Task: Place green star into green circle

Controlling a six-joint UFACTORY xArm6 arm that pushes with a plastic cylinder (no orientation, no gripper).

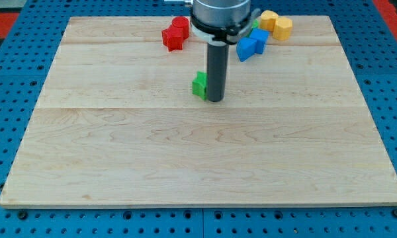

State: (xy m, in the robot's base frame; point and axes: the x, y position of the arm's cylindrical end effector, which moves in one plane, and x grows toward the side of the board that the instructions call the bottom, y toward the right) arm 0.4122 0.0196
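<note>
Wooden board (119, 165) on blue pegboard, mostly bare.

Left to right: red block (175, 34) at far edge, left of the arm, shape like two joined lumps, not resolved further. Green block (199, 85) near board centre, partly hidden by the rod; shape unclear, taken as the green star or the green circle, cannot tell which. Only one green piece clearly seen; a sliver of green (255, 25) at far side behind the arm housing, possibly the other one. My tip (214, 100) planted on board, touching or just beside the green block on its right side. Rod only, nothing to open or close, nothing held. Blue block (251, 45) right of rod, far side. Yellow blocks (276, 25) at far right, two lumps close together.

Judgement on step: contact on the block's right side drives it left, away from the far cluster. Better to reposition to the near side, then push far and slightly right, slowly, centred on the block to avoid spin. Watch for clipping the blue block.
</note>
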